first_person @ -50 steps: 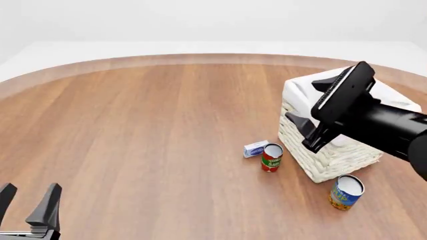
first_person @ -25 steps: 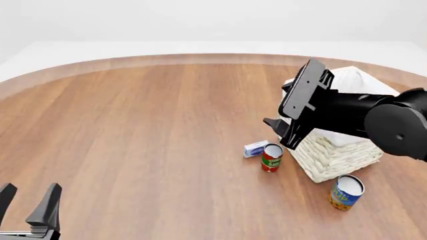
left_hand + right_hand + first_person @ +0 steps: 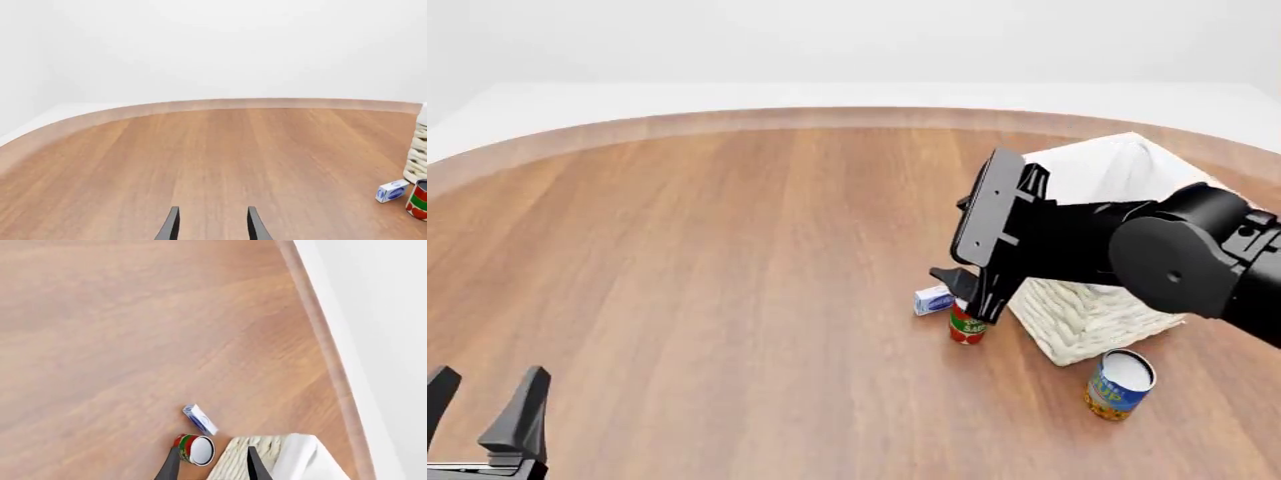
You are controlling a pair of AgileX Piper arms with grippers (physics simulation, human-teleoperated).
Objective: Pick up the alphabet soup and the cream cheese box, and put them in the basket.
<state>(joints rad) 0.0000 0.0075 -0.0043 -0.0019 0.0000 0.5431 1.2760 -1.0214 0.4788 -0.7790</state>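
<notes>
Right gripper (image 3: 210, 465), fingers parted and empty, is hovering over the red can, just short of the cream cheese box (image 3: 933, 298) beside the basket (image 3: 1094, 320) near the table's right edge; alphabet soup (image 3: 1120, 384) is standing nearer that edge. Next: descend, grasp. Left gripper (image 3: 210, 225) is idling open.

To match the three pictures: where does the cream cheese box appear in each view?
Front view: cream cheese box lies mid-right on the table, just left of the red can.
Left wrist view: at the right edge.
Right wrist view: low centre.
Shared landmark: the red can beside it.

front: high, forward-down | wrists: along fingers | shared: cream cheese box (image 3: 933, 299)
</notes>
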